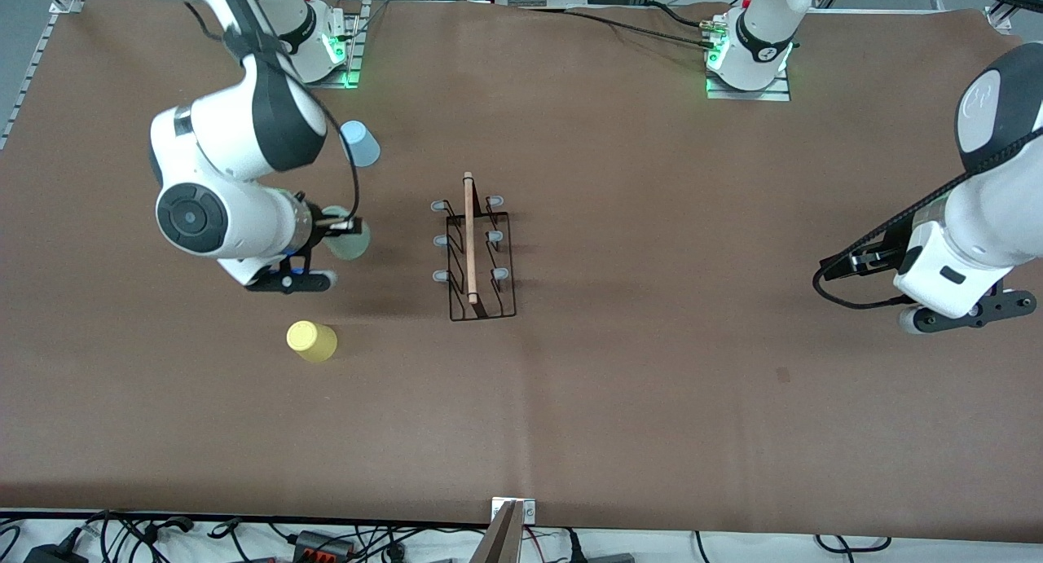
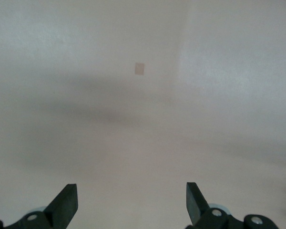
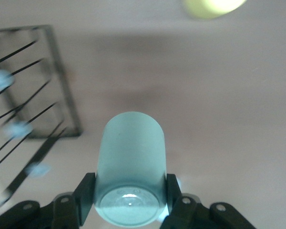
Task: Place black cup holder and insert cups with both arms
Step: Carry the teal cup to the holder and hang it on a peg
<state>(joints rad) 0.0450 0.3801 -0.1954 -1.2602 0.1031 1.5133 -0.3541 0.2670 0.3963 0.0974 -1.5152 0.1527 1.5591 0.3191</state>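
Observation:
The black cup holder (image 1: pixel 481 253) stands mid-table, its wooden handle (image 1: pixel 469 237) on top and its grey-tipped pegs bare; part of it shows in the right wrist view (image 3: pixel 33 95). Toward the right arm's end, my right gripper (image 3: pixel 130 195) is shut on the pale mint green cup (image 3: pixel 130 162), fingers on both sides near its base. Seen from the front camera, this cup (image 1: pixel 350 239) juts from the gripper beside the holder. The light blue cup (image 1: pixel 359 143) stands farther from the camera, and the yellow cup (image 1: pixel 311 340) nearer. My left gripper (image 2: pixel 132 200) hangs open over bare table.
The brown mat (image 1: pixel 652 384) covers the table. The left arm's hand (image 1: pixel 945 282) waits at its own end of the table, well away from the holder. The arms' bases (image 1: pixel 750 58) stand along the edge farthest from the camera. Cables lie off the mat's near edge (image 1: pixel 326 538).

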